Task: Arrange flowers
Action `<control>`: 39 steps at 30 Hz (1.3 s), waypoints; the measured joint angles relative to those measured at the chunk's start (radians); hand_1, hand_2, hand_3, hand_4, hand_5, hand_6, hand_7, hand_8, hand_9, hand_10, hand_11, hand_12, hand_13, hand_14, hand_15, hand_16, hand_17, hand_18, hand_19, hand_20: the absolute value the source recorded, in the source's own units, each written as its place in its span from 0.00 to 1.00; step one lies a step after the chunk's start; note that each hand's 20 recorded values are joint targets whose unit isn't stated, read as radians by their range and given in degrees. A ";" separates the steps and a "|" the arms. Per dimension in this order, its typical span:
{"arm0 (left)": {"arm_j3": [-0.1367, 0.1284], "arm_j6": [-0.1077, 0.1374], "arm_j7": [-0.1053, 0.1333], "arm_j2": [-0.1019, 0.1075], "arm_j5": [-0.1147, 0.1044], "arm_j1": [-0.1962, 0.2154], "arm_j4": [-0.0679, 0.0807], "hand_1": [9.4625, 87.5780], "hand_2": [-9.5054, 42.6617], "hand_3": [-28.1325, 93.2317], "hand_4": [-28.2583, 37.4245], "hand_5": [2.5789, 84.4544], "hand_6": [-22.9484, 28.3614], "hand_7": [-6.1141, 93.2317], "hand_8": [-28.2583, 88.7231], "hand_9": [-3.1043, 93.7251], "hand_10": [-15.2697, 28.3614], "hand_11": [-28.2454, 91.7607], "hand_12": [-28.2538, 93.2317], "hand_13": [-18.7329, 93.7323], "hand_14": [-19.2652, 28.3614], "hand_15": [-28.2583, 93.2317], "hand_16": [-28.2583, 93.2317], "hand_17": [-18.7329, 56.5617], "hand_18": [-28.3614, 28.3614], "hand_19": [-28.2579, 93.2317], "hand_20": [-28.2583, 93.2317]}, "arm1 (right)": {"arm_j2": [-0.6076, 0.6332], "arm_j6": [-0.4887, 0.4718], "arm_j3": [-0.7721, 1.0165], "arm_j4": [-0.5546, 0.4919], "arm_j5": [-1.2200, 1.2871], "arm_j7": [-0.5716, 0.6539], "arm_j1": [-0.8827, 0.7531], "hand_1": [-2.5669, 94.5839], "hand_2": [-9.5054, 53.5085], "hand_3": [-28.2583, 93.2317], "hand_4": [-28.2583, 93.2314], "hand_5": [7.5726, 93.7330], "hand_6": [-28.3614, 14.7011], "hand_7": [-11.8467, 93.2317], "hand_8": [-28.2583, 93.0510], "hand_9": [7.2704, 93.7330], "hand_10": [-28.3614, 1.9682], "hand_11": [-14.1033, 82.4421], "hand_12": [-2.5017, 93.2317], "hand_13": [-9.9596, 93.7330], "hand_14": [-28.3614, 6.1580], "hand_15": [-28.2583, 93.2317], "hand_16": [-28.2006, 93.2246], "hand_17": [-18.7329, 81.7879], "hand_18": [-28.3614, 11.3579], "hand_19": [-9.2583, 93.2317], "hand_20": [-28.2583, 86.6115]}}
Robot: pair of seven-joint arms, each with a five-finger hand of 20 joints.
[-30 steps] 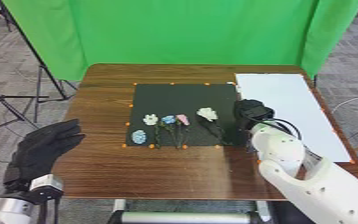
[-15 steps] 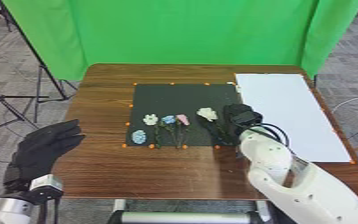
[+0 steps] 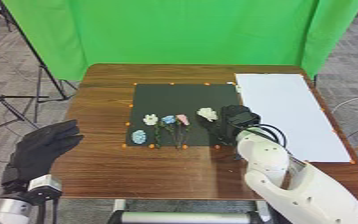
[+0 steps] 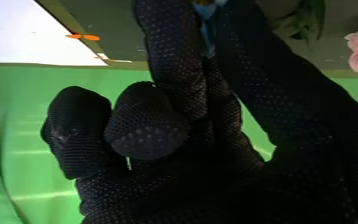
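The right hand (image 3: 238,116) is by the right edge of the black mat (image 3: 175,95), next to the big white flower (image 3: 207,114), and we can't tell if it is holding anything. We see the left hand (image 3: 40,146) with its fingers together, off at the left side of the brown table (image 3: 104,170). On the mat we see the small white flower (image 3: 151,119), the blue flower (image 3: 168,119) and the pink flower (image 3: 182,120) in a row to the left of the big white one, with a pale blue bloom (image 3: 139,136) near the mat's left edge, and a white sheet (image 3: 286,105) lies to the mat's right.
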 measured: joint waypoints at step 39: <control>-0.020 0.001 0.003 -0.002 0.002 0.044 -0.004 0.24 0.28 0.91 0.21 0.56 0.72 0.24 0.16 0.44 0.87 0.51 0.31 0.42 1.00 0.75 0.11 0.13 0.93 0.74 0.32 | 0.000 -0.041 0.085 -0.114 0.092 0.062 -0.024 0.29 0.20 0.84 0.05 0.61 0.38 0.22 0.17 0.85 0.29 0.43 0.22 0.89 0.61 0.82 0.43 0.81 0.28 1.00 0.53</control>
